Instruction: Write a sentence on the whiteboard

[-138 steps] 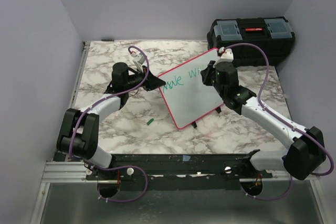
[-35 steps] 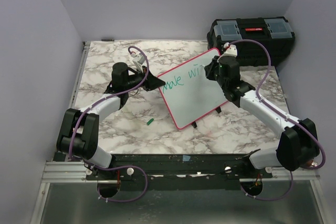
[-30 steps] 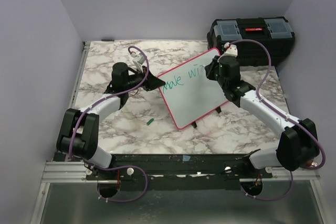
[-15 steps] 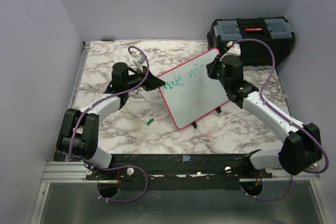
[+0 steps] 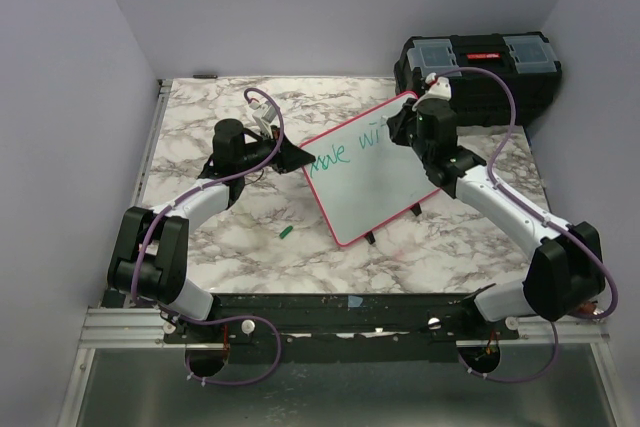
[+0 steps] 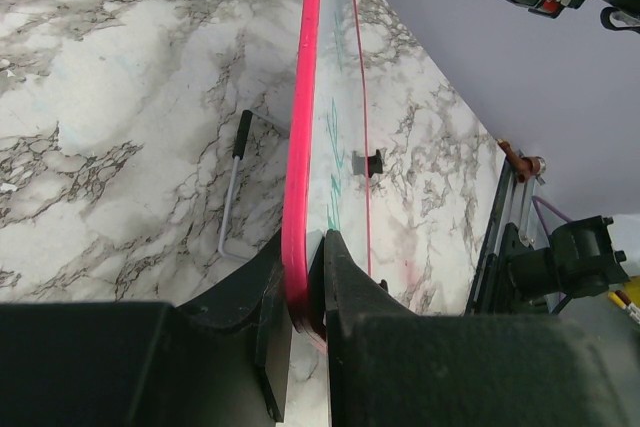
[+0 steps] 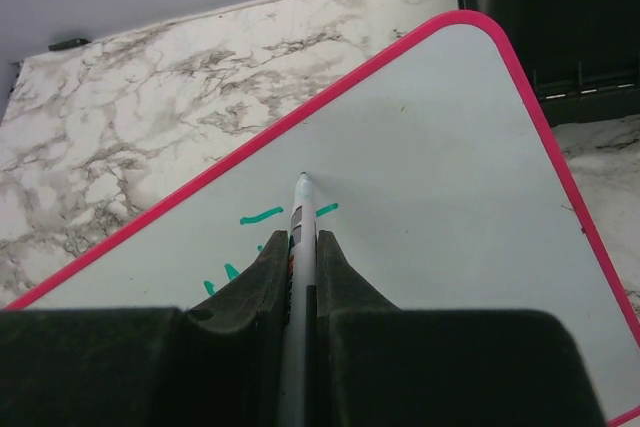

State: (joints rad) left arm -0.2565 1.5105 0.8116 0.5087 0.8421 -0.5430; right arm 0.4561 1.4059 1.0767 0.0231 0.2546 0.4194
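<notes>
My right fingers [image 7: 262, 282] pinch the marker [image 7: 301, 212] tight, tip at the whiteboard [image 5: 365, 172], which is propped tilted right of worktop [image 5: 200, 127] centre. Right arm reaches in from the near-right corner, forearm outstretched. My left gripper [image 6: 306, 292] is clamped on the board's left edge.

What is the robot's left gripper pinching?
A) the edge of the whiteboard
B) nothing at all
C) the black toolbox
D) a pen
A: the left wrist view shows the left gripper shut on the pink-framed edge of the whiteboard, while the pen sits in the right gripper.
</notes>
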